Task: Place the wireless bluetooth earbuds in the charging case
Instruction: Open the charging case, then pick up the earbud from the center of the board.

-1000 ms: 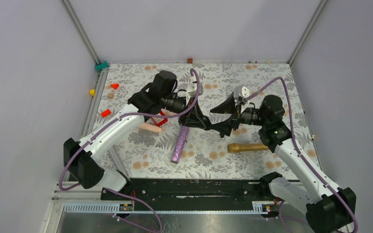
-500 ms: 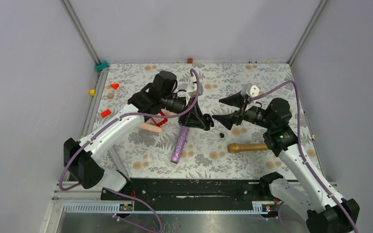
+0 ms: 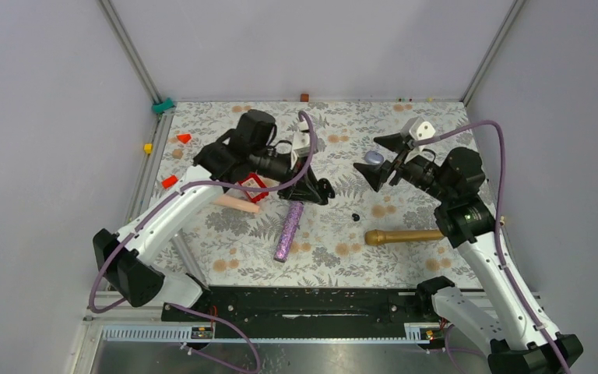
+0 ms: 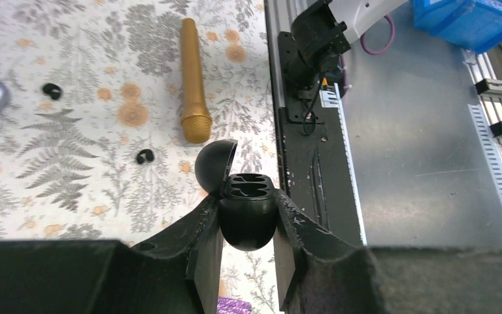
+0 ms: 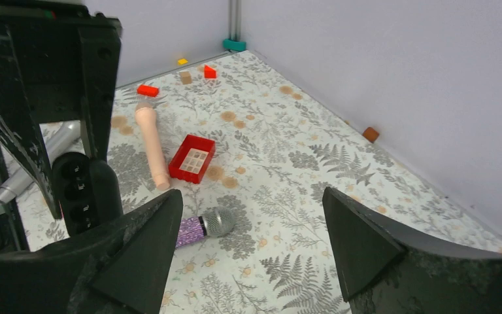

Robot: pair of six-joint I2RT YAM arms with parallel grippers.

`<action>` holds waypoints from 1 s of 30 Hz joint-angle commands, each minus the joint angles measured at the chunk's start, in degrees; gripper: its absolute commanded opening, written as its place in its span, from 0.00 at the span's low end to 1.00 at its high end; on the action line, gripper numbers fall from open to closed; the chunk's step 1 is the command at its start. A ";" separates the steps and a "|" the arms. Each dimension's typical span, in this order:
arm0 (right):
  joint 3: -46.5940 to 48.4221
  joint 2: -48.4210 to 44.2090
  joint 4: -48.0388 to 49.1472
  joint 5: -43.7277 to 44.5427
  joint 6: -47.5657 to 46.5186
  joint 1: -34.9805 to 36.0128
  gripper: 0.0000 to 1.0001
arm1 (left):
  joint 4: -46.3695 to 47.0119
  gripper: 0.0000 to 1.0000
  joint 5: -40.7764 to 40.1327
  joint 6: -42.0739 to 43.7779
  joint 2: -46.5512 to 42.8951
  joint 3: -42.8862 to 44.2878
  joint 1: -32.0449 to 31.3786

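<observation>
Left jaws clenching open black egg-shaped plastic charging case (image 4: 247, 226); two tiny black earbuds (image 4: 145, 156) lying beyond them; right jaws hanging released.

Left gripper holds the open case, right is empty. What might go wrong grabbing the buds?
The earbuds are tiny and lie loose on the table; the right gripper, with broad fingers, may flick one away. The gold microphone lies close to one bud and may get bumped.
</observation>
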 commanded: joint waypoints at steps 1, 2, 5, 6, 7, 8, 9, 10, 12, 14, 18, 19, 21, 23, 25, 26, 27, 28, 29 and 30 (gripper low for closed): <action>5.85 1.89 -7.37 4.45 -4.17 -0.57 0.87 | -1.03 0.00 1.79 3.10 -4.53 4.73 4.20; 6.28 2.31 -8.21 4.59 -4.48 -0.57 0.87 | 0.36 0.00 2.82 2.15 -5.16 4.66 5.61; 6.40 3.35 -8.52 5.26 -5.75 -0.57 0.88 | 6.87 0.00 5.63 -2.19 -7.49 2.71 10.37; 6.25 3.61 -8.46 5.55 -6.25 -0.57 0.88 | 10.01 0.00 6.40 -4.54 -8.62 1.02 12.11; 5.99 3.91 -8.59 5.66 -7.06 -0.53 0.88 | 17.04 0.00 7.23 -7.94 -9.91 -1.30 13.90; 5.77 4.30 -8.58 5.67 -7.82 -0.57 0.89 | 21.38 0.00 8.29 -12.24 -11.42 -4.93 15.89; 5.48 4.76 -8.57 5.80 -8.54 -0.57 0.89 | 30.10 0.00 9.49 -17.84 -13.13 -8.73 17.75; 5.07 5.24 -8.79 5.84 -9.46 -0.65 0.90 | 43.60 0.00 10.62 -23.76 -15.28 -13.41 19.69; 4.97 6.88 -10.52 6.02 -11.79 -0.64 0.91 | 62.69 0.00 11.74 -34.59 -17.57 -21.73 22.82; 6.23 9.65 -14.85 5.91 -15.36 -0.69 0.91 | 77.03 0.00 11.88 -42.59 -18.69 -28.44 25.02; 9.52 16.63 -24.50 9.68 -22.65 -0.79 0.91 | 99.75 0.00 10.17 -53.91 -18.79 -39.01 27.90; 9.97 18.46 -25.06 12.09 -23.02 -1.02 0.91 | 107.95 0.00 9.13 -57.91 -18.19 -41.63 28.58; 11.26 22.81 -25.67 15.91 -22.84 -2.08 0.91 | 119.77 0.00 6.18 -63.35 -16.95 -45.02 29.83; 13.13 26.77 -26.30 18.61 -20.88 -3.55 0.90 | 119.67 0.00 5.36 -62.76 -16.59 -45.63 30.14; 16.17 30.94 -28.60 19.85 -18.13 -5.07 0.88 | 119.75 0.00 5.45 -62.63 -15.88 -45.84 30.13; 17.79 33.22 -30.02 19.98 -16.86 -5.94 0.87 | 119.74 0.00 5.20 -62.61 -15.62 -46.18 30.17; 19.32 35.47 -31.59 20.09 -15.70 -6.68 0.87 | 119.74 0.00 4.28 -62.61 -15.47 -46.80 30.18; 20.85 37.62 -33.52 20.13 -14.48 -7.46 0.86 | 119.75 0.00 3.08 -62.45 -15.36 -47.77 30.06; 22.16 40.03 -34.73 20.37 -13.48 -8.27 0.85 | 119.77 0.00 1.75 -62.15 -15.21 -48.66 30.00; 24.16 42.20 -36.03 20.93 -12.22 -8.95 0.84 | 119.65 0.00 0.74 -61.65 -15.14 -49.65 29.90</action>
